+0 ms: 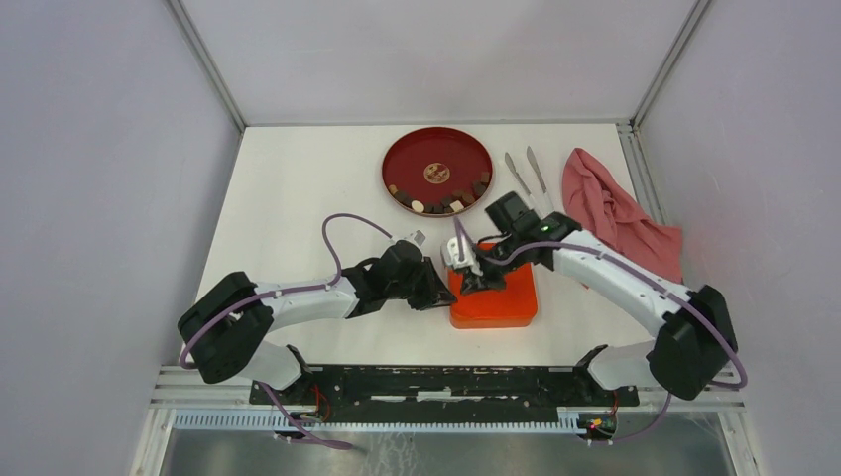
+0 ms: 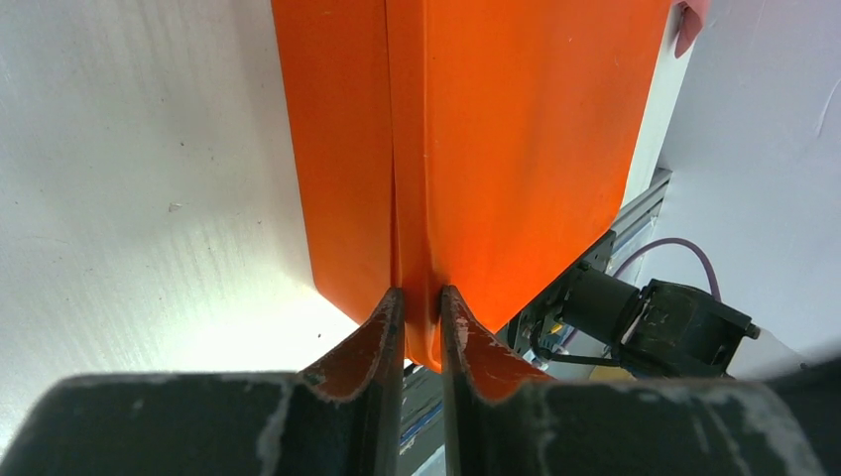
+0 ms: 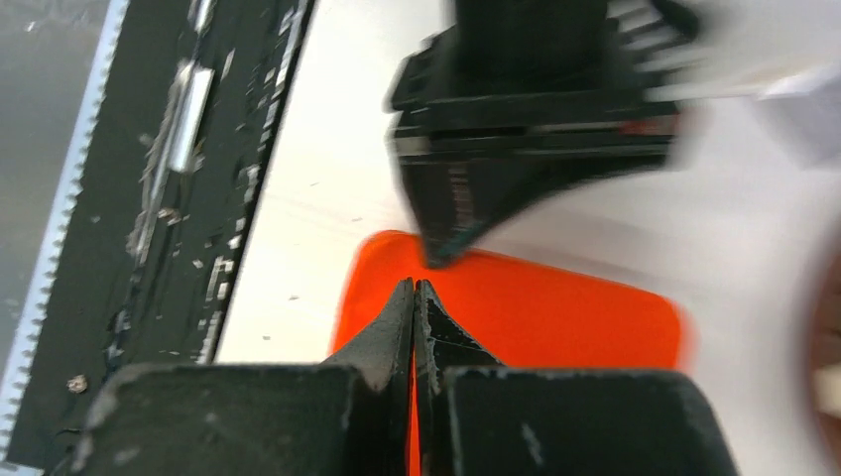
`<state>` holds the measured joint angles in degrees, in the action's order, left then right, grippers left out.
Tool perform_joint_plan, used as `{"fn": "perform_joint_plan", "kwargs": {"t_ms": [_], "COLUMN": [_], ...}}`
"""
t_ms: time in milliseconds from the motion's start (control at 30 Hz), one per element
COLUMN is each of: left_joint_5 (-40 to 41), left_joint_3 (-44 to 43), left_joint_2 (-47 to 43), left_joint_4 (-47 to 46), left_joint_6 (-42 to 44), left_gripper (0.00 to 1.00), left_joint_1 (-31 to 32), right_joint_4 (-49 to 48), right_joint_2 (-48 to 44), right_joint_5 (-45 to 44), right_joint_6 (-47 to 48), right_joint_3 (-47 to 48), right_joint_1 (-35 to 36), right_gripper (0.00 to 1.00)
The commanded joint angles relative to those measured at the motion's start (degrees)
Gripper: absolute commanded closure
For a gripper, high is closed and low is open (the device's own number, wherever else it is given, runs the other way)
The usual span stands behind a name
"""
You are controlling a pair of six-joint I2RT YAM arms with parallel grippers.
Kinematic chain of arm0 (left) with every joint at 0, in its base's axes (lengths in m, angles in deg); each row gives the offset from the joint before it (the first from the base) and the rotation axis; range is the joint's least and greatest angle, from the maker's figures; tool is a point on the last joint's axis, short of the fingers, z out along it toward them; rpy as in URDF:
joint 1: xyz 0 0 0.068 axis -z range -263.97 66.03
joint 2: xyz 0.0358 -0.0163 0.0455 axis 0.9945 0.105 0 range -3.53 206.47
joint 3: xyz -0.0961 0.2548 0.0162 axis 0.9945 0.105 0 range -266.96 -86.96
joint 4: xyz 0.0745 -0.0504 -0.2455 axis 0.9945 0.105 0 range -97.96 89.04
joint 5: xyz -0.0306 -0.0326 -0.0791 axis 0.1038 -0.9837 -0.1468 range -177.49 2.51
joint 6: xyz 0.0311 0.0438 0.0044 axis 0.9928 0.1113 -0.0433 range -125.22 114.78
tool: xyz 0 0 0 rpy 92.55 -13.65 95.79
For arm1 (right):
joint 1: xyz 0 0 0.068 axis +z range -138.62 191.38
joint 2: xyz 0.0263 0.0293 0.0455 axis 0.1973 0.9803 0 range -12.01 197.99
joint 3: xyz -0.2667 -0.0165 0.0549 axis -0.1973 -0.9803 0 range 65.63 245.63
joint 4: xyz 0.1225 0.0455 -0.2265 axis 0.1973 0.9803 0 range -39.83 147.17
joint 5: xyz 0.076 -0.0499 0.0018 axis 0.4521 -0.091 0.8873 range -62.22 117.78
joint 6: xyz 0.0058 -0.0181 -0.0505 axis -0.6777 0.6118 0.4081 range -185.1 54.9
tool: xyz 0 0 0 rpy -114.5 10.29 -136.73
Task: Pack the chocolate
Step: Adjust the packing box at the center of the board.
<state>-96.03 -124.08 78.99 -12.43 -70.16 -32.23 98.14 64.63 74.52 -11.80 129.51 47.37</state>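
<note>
The chocolate [image 1: 436,203], small dark and cream pieces, lies along the near rim of a red plate [image 1: 436,147] at the back of the table. An orange box [image 1: 496,297] sits between the two arms. My left gripper [image 1: 443,293] reaches its left edge. In the left wrist view its fingers [image 2: 389,342] pinch a corner of the orange box [image 2: 516,149]. My right gripper [image 1: 476,281] hovers over the box's top left part, shut with nothing between its fingers. In the right wrist view its tips [image 3: 414,290] meet above the orange box [image 3: 575,317].
Metal tongs [image 1: 526,171] lie right of the plate. A pink cloth [image 1: 615,213] is bunched at the right side. The black mounting rail [image 1: 426,382] runs along the near table edge. Purple cables loop off both arms.
</note>
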Motion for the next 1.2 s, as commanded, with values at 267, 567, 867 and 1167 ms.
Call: {"fn": "perform_joint_plan", "kwargs": {"t_ms": [267, 567, 867, 1167], "left_joint_5": [2.94, 2.14, 5.01, 4.76], "left_joint_3": [1.79, -3.98, -9.78, 0.48], "left_joint_2": [2.20, -0.53, -8.00, -16.21], "left_joint_4": [5.00, 6.73, 17.49, 16.09], "left_joint_6": [1.97, 4.83, 9.88, 5.82], "left_gripper": [0.98, 0.80, 0.50, 0.68], "left_joint_1": [-0.69, -0.81, -0.61, 0.01], "right_joint_4": [-7.99, 11.30, -4.79, -8.07], "right_joint_2": [12.80, 2.52, -17.57, -22.55], "right_joint_5": [-7.54, 2.63, -16.60, -24.00], "right_joint_6": [-2.22, 12.69, 7.41, -2.29], "right_joint_3": [-12.76, 3.06, -21.27, -22.74], "right_joint_1": [7.86, -2.50, -3.31, -13.08], "right_gripper": [1.00, 0.57, 0.14, 0.20]}}
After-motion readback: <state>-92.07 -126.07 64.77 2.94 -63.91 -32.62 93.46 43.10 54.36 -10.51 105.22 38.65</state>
